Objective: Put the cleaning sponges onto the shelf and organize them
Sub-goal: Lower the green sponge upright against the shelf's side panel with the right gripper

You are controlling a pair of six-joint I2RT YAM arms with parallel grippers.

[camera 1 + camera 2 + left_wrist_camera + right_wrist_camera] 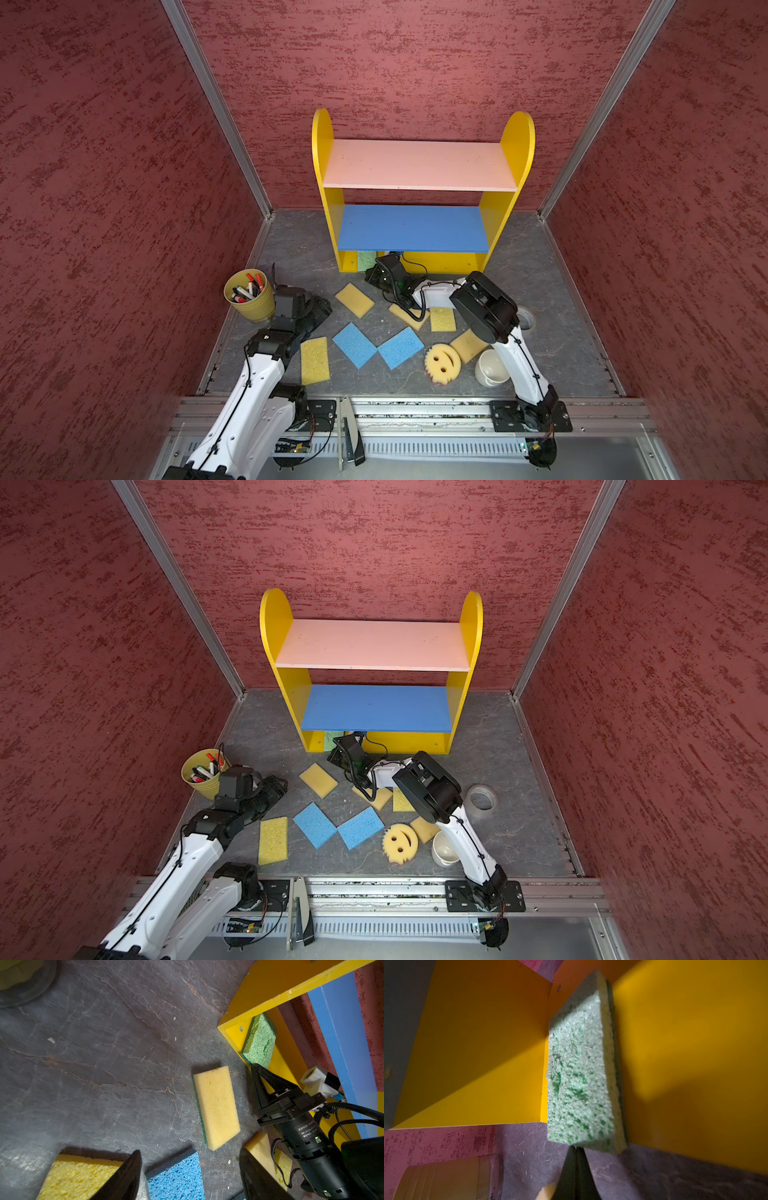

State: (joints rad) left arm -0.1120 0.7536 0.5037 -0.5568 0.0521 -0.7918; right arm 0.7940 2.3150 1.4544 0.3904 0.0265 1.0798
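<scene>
The shelf (494, 224) (457, 704) stands at the back wall, its pink and blue boards bare. A green sponge (366, 260) (259, 1043) (581, 1074) lies on the yellow base at its left end. My right gripper (379, 261) (254, 1067) (576, 1148) is shut, holding nothing, tips against that sponge's near edge. Several sponges lie on the floor: a yellow one with green backing (354, 300) (216, 1105), two blue (354, 345) (401, 347), a yellow one (315, 360), a smiley one (442, 362). My left gripper (320, 309) (190, 1153) hangs open above a blue sponge (176, 1178).
A yellow cup of markers (249, 297) stands just left of the left arm. A white mug (490, 368) sits by the right arm's base, and a tape roll (481, 798) lies behind it. Red walls close in both sides.
</scene>
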